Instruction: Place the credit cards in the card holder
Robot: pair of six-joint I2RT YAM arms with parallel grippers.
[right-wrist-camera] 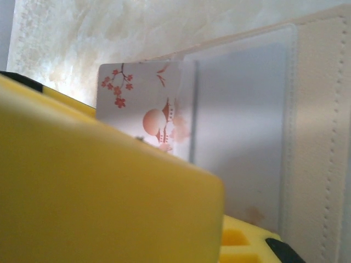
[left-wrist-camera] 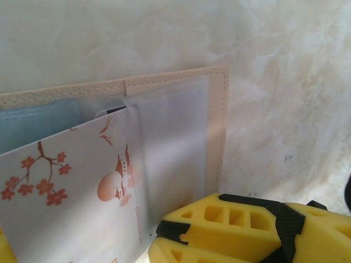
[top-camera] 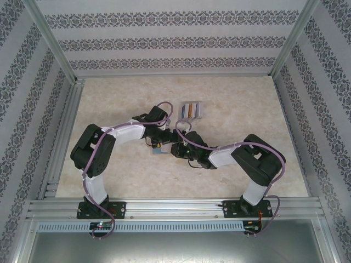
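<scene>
Beige marbled tabletop (top-camera: 241, 109) enclosed by walls (top-camera: 164, 33) papered in grey floral bands, framed with aluminium rails (top-camera: 175, 205); even lighting.

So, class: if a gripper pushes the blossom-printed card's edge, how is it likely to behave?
The blossom-printed card looks flat and straight-edged, so probably stiff and light. Its smooth face may slip in a grip. Partly under the card holder's clear sleeve, it should slide rather than buckle.

No lettering is legible anywhere — the card (left-wrist-camera: 66, 197) carries blossom-and-pagoda artwork and a tiny line of lettering.
</scene>
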